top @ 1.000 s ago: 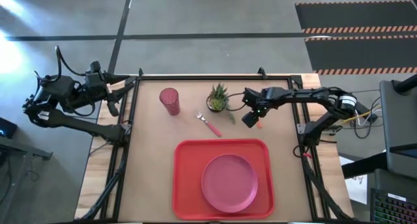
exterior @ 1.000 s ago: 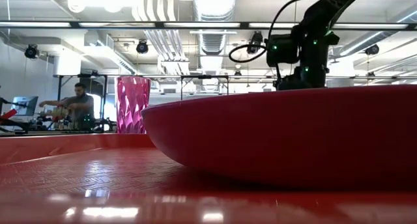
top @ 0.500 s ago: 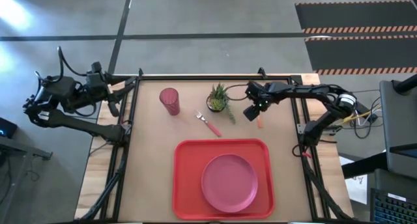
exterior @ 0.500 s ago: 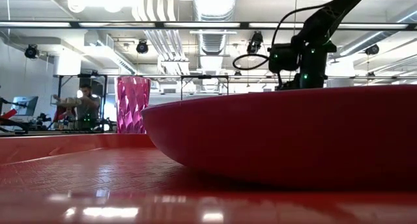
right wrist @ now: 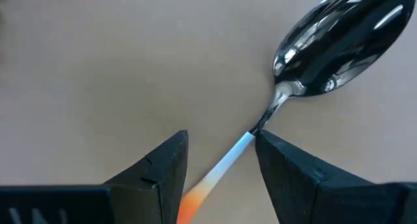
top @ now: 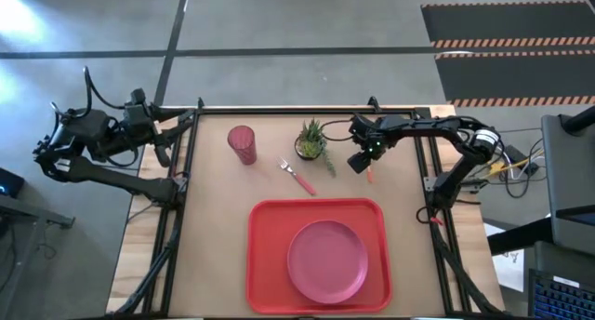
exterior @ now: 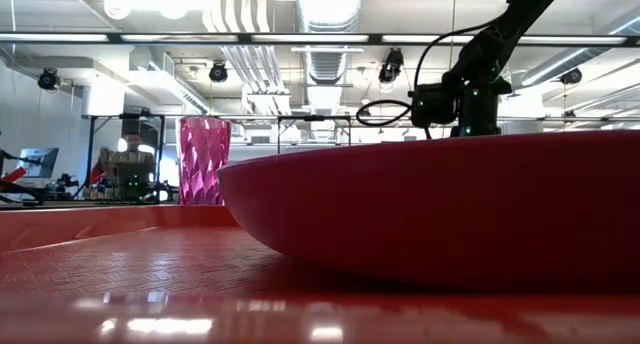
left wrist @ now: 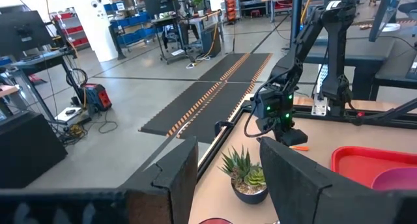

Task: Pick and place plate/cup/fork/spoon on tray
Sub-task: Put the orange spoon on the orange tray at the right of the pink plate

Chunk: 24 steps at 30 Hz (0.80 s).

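1. The right hand [top: 363, 162] is low over the spoon [top: 369, 176], near the far right part of the surface [top: 214, 236], just right of the small potted plant [top: 311, 140].
2. Its fingers [right wrist: 163, 168] stand apart on either side of the spoon's neck [right wrist: 260, 123], where the metal meets the orange handle. They are not closed on it, and the spoon lies flat on the surface.
3. The spoon's shiny bowl [right wrist: 339, 38] points away from the hand, and the handle runs back between the fingers.
4. The left hand [top: 165, 143] waits off the far left corner of the surface, out over the frame. Its fingers [left wrist: 176, 172] are spread and hold nothing.
5. The red tray [top: 265, 264] sits at the near edge of the surface, about in the middle.
6. The pink plate [top: 326, 261] lies inside the tray, toward its right side and near edge.
7. The pink cup [top: 242, 144] stands upright near the far edge, left of the plant and well apart from the tray.
8. The fork [top: 299, 179] lies on the bare surface between the cup and the plant, a little nearer the tray, with its tines toward the far edge.
9. From table height, the cup [exterior: 204, 160] shows beyond the tray's rim [exterior: 100, 224], and the plate [exterior: 430, 209] fills most of the foreground.
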Each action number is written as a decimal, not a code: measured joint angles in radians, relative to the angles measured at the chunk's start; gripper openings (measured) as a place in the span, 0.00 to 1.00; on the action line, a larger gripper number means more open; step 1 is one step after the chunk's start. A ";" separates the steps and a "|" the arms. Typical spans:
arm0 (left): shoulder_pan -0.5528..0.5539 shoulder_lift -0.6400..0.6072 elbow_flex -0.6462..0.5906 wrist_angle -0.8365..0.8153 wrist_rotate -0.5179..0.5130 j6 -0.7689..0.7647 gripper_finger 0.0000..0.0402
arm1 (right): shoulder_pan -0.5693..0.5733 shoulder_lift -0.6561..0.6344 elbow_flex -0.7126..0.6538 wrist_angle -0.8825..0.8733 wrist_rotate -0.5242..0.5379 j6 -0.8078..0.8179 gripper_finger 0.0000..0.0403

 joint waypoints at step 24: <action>0.000 0.000 0.000 0.000 0.000 -0.001 0.37 | 0.004 -0.015 -0.005 0.005 0.049 0.014 0.02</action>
